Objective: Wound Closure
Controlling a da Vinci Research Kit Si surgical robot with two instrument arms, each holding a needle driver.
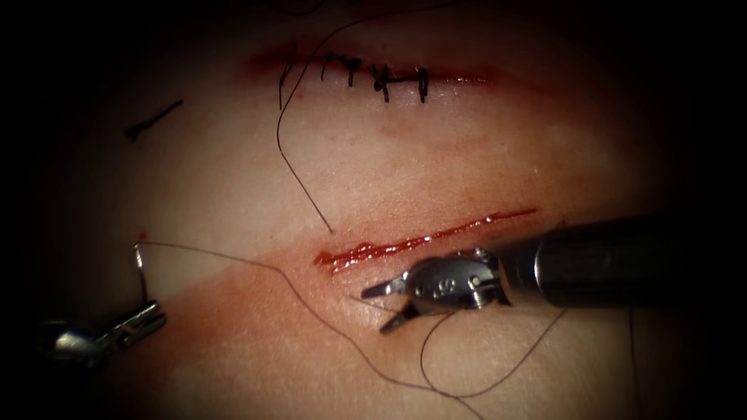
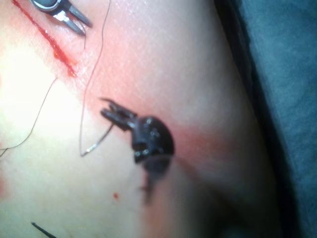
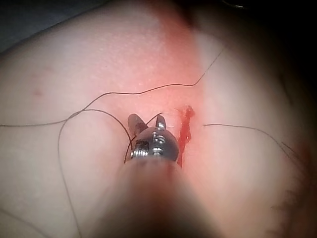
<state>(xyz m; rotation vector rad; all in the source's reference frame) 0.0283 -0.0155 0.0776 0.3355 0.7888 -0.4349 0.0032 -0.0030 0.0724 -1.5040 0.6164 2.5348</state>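
An open cut [image 1: 420,239] with red fluid in it runs slanted across the tissue [image 1: 233,171]. My left tool [image 1: 156,317] lies far to the left of the cut, jaws shut on the curved needle [image 1: 140,272] near one end. The needle stands free above the tissue, and its thread [image 1: 233,257] leaves from the far end. In the left wrist view the left tool [image 2: 109,111] grips the needle [image 2: 99,141] the same way. My right tool [image 1: 376,311] hovers just below the cut's left end with jaws open, holding nothing; thread passes close by. The right tool [image 3: 147,120] sits beside the cut [image 3: 184,134].
A second cut [image 1: 373,74] at the back is closed with several dark stitches, and a long thread tail [image 1: 292,167] hangs from it toward the open cut. A short cut end of thread [image 1: 156,120] lies at the far left. Thread loops [image 1: 467,389] lie on the tissue below the right tool.
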